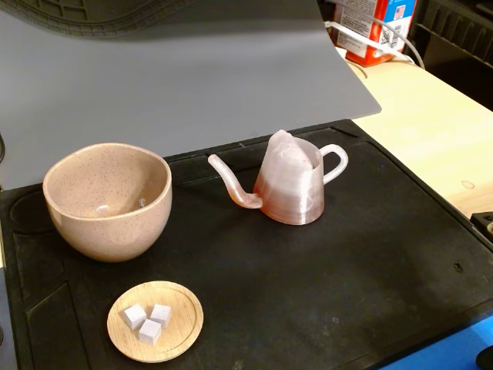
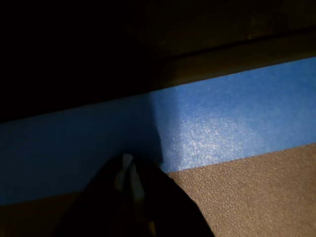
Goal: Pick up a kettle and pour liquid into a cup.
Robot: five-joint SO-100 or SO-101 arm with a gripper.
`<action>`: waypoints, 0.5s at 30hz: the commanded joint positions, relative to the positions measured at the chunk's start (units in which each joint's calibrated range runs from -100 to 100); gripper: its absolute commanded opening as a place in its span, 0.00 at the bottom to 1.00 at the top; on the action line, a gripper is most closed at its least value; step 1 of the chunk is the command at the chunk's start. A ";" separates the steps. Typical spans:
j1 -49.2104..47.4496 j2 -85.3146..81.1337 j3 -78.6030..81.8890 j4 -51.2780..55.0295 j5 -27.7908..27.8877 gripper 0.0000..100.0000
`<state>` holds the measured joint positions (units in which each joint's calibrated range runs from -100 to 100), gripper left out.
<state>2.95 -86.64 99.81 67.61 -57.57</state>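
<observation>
Black matting covers the desk in the fixed view, where no arm appears. Wrist view: the gripper is a dark shape low in frame, its tips seemingly pressed together over a blue strip; deep shadow hides the rest, and none of the task objects show near it. Fixed view: the cup stands upright; the kettle, spout toward it, is tinted reddish low down; a wooden dish carries three white cubes.
</observation>
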 commanded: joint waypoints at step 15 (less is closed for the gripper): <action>-0.25 0.38 0.19 0.22 0.34 0.01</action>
<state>2.95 -86.64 99.81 67.61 -57.57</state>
